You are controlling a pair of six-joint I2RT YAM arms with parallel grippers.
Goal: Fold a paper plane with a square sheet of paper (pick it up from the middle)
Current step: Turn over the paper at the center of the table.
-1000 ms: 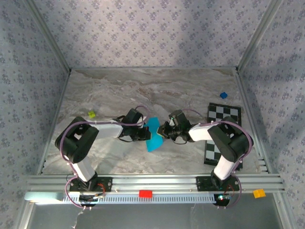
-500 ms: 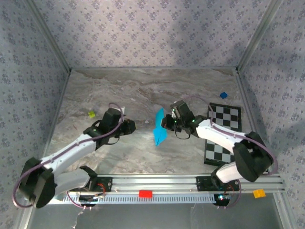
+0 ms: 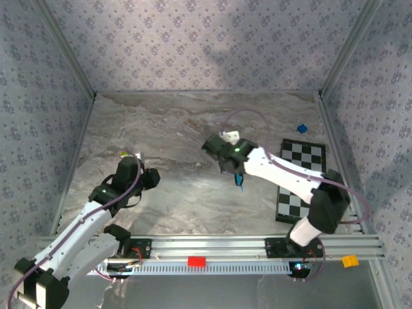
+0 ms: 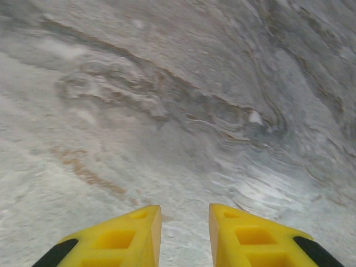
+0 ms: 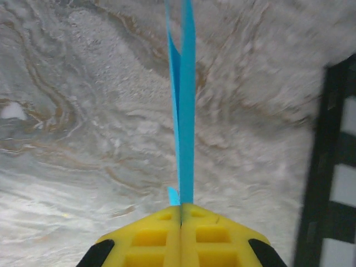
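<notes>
My right gripper sits near the middle of the grey-veined marble-look tabletop, with the arm stretched in from the right base. Its yellow fingers are pressed flat together, pinching a bright cyan-blue folded sheet of paper. In the right wrist view the paper stands edge-on. It is a narrow double layer running straight out from between the fingertips, with a short blue tab poking out just left of the clamp line. From above, the paper is a small blue sliver on the near side of the gripper. I can't tell whether its far end touches the tabletop.

A black-and-white checkered board lies flat to the right of the gripper, partly under my right forearm. In the right wrist view the board shows as dark and pale bars at the right edge. A tiny dark blue cube sits beyond the board's far edge, well apart from the paper.

My left gripper is over the left part of the table, well apart from the paper. Its yellow fingers stand slightly parted, with bare marble showing through the gap. A small yellow-green block lies near it, on the far side.
</notes>
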